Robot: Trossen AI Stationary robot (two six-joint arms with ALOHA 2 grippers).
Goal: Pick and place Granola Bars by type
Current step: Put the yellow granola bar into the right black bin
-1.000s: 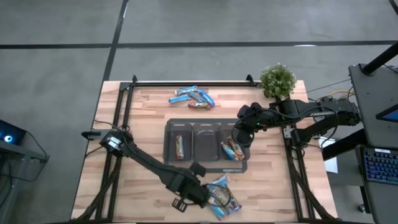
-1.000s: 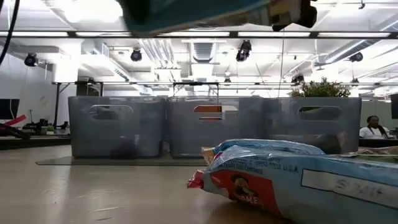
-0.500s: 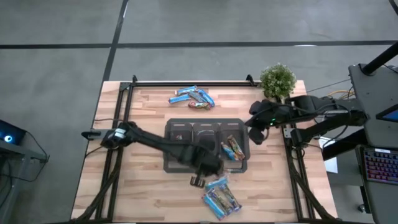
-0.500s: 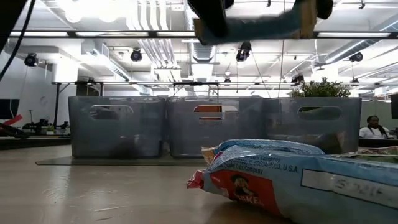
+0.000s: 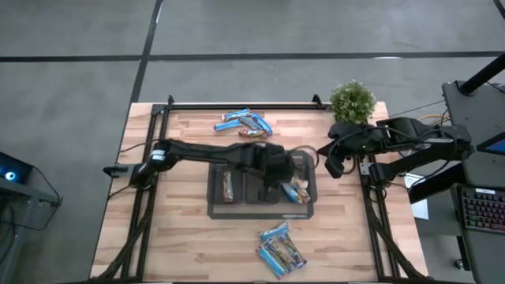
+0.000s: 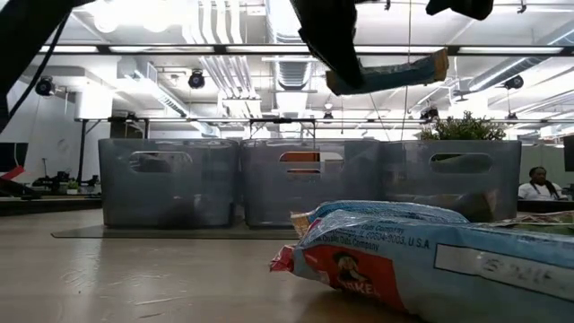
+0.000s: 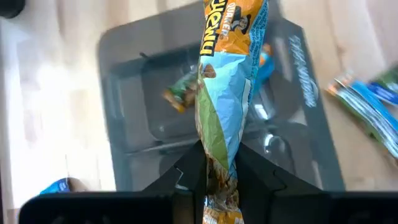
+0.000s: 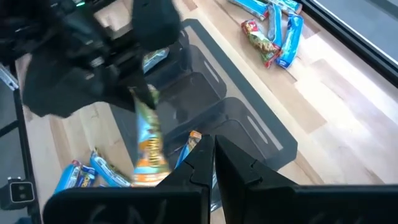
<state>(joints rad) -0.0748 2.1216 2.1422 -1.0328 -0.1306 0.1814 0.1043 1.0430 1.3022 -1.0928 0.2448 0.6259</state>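
My left gripper point(image 5: 281, 173) hangs over the dark three-compartment tray point(image 5: 260, 210), shut on a light blue and orange granola bar point(image 7: 227, 81), which in the low view point(image 6: 390, 74) is well above the tray's walls. One bar point(image 5: 228, 185) lies in the tray's left compartment. Others point(image 5: 298, 192) lie in the right one. Loose bars lie in a group at the far side point(image 5: 245, 122) and another at the near side point(image 5: 280, 248). My right gripper point(image 5: 331, 166) is shut on nothing, just right of the tray. My left gripper pinches the bar near one end point(image 7: 217, 163) between its two fingers point(image 7: 189, 177), slanting down from the table's left. The bar lies across the fingers and sticks out toward the table's right. It is lifted clear, above the tray, roughly level.
A small potted plant point(image 5: 352, 102) stands at the far right corner. A black rail point(image 5: 241, 105) runs along the far edge, and frame bars run along the left and right sides. Bare wood lies left of the tray point(image 5: 177, 225).
My left gripper has swung with the bar from the near pile toward the far edge and a little up, and now hangs over the tray. My right gripper has drawn back from over the tray's right compartment toward the table's right edge and risen slightly.
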